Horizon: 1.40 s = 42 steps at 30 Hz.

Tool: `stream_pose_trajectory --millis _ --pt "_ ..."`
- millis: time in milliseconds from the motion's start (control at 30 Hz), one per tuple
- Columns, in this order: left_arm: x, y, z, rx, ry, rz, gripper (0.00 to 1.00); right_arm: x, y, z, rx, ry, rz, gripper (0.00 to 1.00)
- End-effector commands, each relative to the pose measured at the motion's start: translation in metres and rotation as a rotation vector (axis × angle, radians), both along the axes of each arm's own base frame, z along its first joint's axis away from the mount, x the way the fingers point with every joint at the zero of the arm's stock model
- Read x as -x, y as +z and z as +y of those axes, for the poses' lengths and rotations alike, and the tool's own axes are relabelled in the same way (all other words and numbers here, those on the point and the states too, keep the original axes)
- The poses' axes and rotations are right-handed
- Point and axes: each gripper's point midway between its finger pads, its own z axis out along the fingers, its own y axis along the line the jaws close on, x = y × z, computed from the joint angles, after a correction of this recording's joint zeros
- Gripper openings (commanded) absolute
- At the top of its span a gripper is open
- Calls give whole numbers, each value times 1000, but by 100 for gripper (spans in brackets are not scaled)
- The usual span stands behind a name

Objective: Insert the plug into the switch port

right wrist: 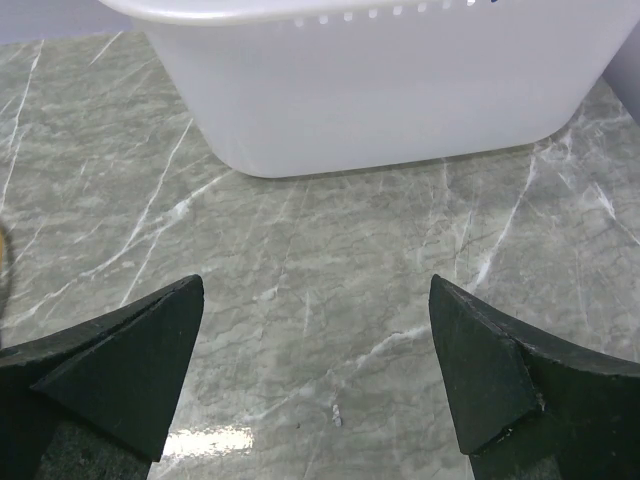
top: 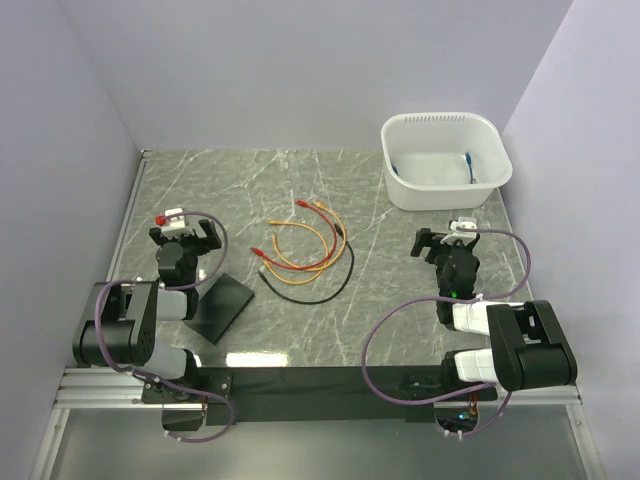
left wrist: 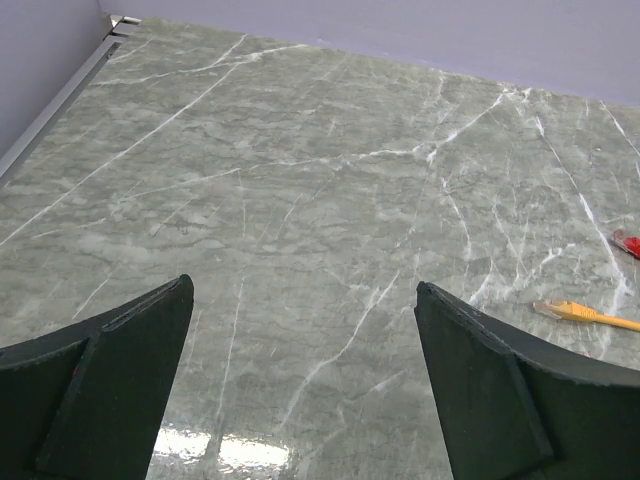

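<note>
Left gripper (top: 184, 237) spread wide, nothing between fingers, hovering over grey marble table (top: 390, 270) near left edge. Right gripper (top: 447, 241) spread wide too, nothing held, near right edge, just short of white plastic tub (top: 440, 195) in far right corner. Blue cable (top: 470, 168) lying inside tub. Thin flat matte-black rectangular box (top: 220, 305) flat near left front corner, just beside left arm, untouched; its port too small to make out. Loose tangle of orange, yellow, red and black cables (top: 305, 255) mid-table, plugs lying free, between both grippers.
</note>
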Motion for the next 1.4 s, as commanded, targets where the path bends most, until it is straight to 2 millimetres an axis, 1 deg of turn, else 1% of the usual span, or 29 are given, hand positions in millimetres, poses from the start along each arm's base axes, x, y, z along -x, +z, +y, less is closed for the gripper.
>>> stream_pose_trajectory --millis 0,567,600,633,667,700,733,767,800,833,867,900,933,967,1000,1033,1067,1100,1133,1167,1200,1233,1267,1300,1333,1367 --pt "-2 9 -1 1 -10 -37 99 -11 34 -1 -9 -5 -109 100" --pt "-4 9 -2 1 -11 -32 99 -11 33 -1 -9 -6 -104 100" --pt "-4 10 -2 1 -11 -38 99 -11 38 -3 -2 -14 -119 100" --pt "-3 11 -1 1 -10 -41 99 -12 38 0 2 -8 -100 100" --pt "-5 17 11 28 67 -59 99 -14 41 5 11 11 -89 100" --pt "-5 20 17 50 110 -54 99 -20 48 7 35 6 -38 100" --pt "0 14 26 64 170 15 99 -23 55 14 46 28 -19 100" --pt "-9 33 33 84 202 10 99 -26 63 26 76 74 -11 100" --pt "-9 43 38 83 234 14 99 -29 82 43 19 145 -33 100" --pt "-2 52 40 93 250 32 99 -29 94 53 -35 186 -55 100" --pt "-2 69 44 147 290 -2 99 -32 124 67 -135 233 -108 100" --pt "1 76 44 178 301 -12 99 -29 125 87 -177 317 -64 100" --pt "8 91 44 216 310 -45 99 -31 134 98 -208 346 -40 100" --pt "12 91 44 286 331 -40 99 -29 141 116 -218 403 -3 100" --pt "14 95 45 321 345 -53 99 -30 156 145 -183 487 77 100" --pt "18 104 43 353 337 -76 99 -20 162 175 -154 619 120 100" --pt "19 101 39 399 332 -60 99 -13 164 195 -117 704 158 100" --pt "18 104 32 426 293 -57 99 0 166 227 -43 824 226 100" --pt "16 110 27 451 273 -60 99 15 169 247 -30 938 259 100" --pt "15 107 23 516 268 -49 99 21 177 263 -17 1007 267 100" --pt "14 108 19 566 262 -52 99 36 174 275 6 1075 299 100" --pt "10 109 9 608 212 -46 99 53 179 293 25 1138 292 100" --pt "8 110 0 613 156 -42 99 58 184 297 62 1136 264 100" --pt "6 117 -7 610 105 -61 99 60 188 300 89 1111 240 100" --pt "6 118 -14 615 66 -53 99 67 191 307 113 1100 219 100" --pt "8 120 -16 635 57 -58 99 74 191 305 62 1090 230 100"
